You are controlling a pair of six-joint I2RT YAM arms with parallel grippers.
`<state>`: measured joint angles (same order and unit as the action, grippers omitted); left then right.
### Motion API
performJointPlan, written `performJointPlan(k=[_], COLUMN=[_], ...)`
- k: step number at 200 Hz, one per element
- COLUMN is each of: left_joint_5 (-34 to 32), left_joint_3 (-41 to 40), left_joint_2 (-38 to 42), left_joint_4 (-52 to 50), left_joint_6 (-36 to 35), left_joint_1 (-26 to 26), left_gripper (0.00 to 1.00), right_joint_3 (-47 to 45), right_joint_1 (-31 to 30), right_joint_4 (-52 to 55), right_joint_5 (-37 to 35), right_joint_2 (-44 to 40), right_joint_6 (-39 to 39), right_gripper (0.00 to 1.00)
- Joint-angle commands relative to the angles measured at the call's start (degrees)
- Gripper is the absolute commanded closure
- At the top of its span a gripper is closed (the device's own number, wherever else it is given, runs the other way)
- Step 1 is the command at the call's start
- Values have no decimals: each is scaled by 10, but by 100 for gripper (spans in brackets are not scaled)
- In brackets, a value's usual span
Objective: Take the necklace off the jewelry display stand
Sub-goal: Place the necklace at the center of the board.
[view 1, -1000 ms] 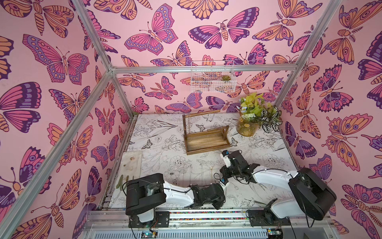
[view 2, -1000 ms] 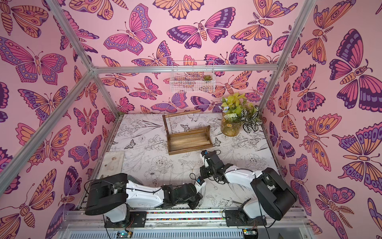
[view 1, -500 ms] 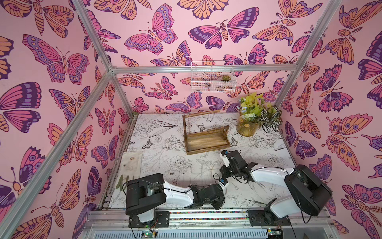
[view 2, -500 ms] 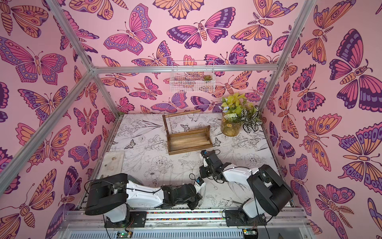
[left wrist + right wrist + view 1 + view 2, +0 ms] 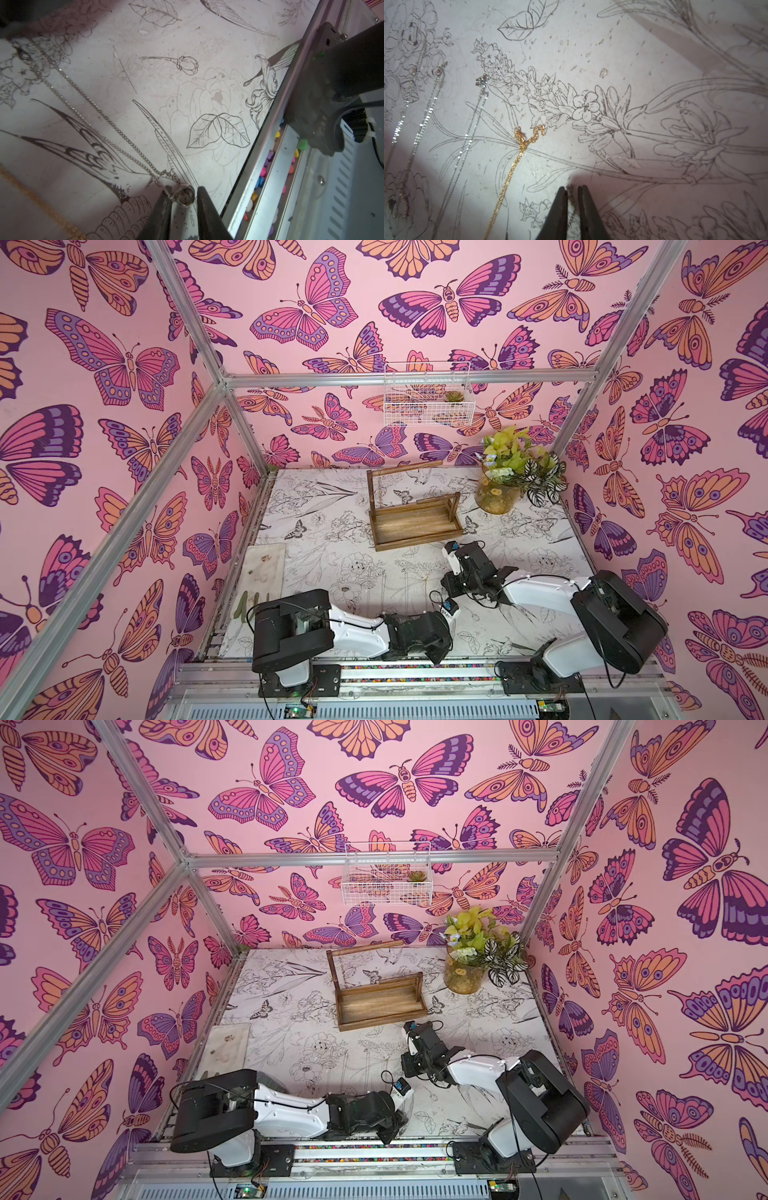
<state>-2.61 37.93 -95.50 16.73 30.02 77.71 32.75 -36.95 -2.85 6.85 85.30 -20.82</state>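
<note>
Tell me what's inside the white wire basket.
A small green plant sits at one end of the basket. The rest looks empty, but mesh and wallpaper showing through could hide anything small.

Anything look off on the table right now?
Yes. The wooden stand sits skewed on the mat and looks bare, while a gold chain and silver chains lie loose on the mat instead. The mat is also speckled and stained.
</note>
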Motion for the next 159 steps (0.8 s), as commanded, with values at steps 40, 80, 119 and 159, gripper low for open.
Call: performJointPlan(k=[40,80,119,159], left_joint_5=[-7,-12,-23,-32], left_joint_3=[-15,-21,-25,-20], left_joint_2=[10,30,65,106], left_joint_4=[-3,-13,-31,-68], left_joint_6=[4,4,-6,-24], left_joint_1=[8,10,11,10], left_gripper=[64,53,37,25], right_joint_3=[9,11,14,29], right_joint_1=[-4,-4,-4,-4], right_joint_4=[12,20,36,68], right_joint_5=[-14,-18,-22,-29], right_joint_2=[-5,-12,-29,-53], right_joint_6=[0,2,2,1], right_gripper=[61,45,37,31])
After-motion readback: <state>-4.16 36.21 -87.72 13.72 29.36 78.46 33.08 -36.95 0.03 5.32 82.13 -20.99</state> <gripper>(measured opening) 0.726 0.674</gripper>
